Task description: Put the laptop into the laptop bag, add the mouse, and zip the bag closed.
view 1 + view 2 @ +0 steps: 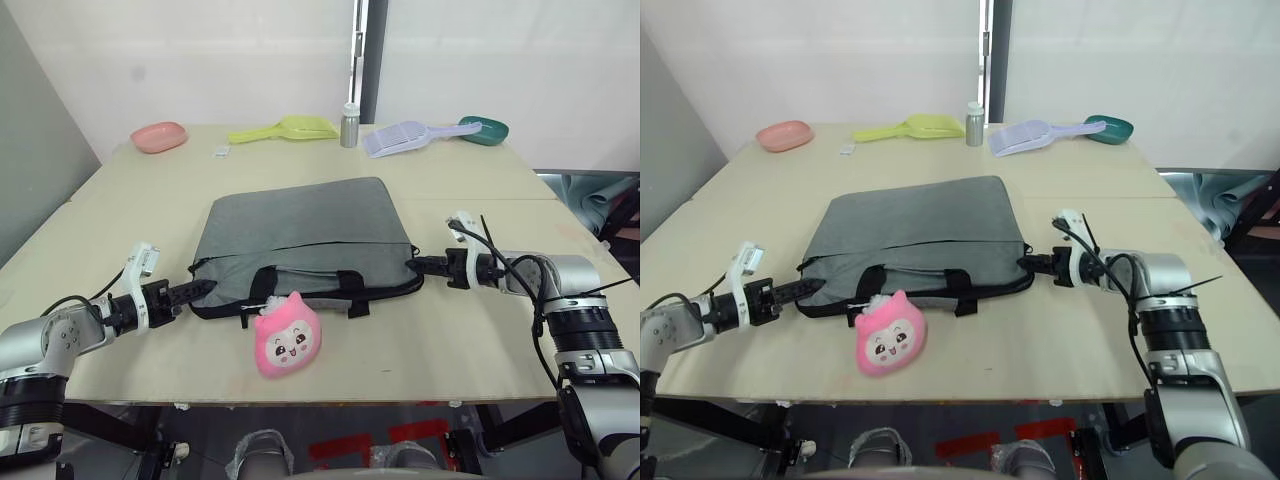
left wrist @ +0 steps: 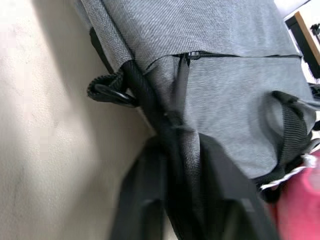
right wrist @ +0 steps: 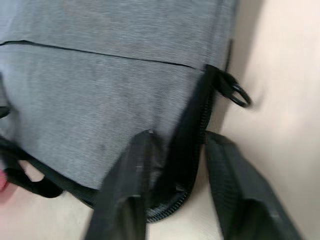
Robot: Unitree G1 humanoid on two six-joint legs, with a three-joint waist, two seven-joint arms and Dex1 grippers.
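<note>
Pale beige wooden table (image 1: 480, 340) carries everything. Grey fabric laptop bag with black trim and handles (image 1: 300, 235) lies flat mid-table, handles toward the near edge; its zipper line looks drawn shut along the visible stretch. Silver-grey laptop and white mouse: can't tell where they are, nothing of them to see on the table surface.

Left gripper (image 1: 200, 291) is at the bag's near left corner; in the left wrist view its fingers (image 2: 145, 200) are pinched together on the black strap at that corner. Right gripper (image 1: 420, 264) is at the bag's near right corner; in the right wrist view its fingers (image 3: 130, 185) stand apart, straddling the black zippered edge, by the metal ring.

Fluffy pink plush toy with a face (image 1: 287, 335) sits just in front of the bag's handles. Along the far edge: pink bowl (image 1: 159, 136), yellow-green scoop (image 1: 285, 128), small silver bottle (image 1: 349, 126), lavender slotted scoop (image 1: 415, 135), teal dish (image 1: 485, 130).
</note>
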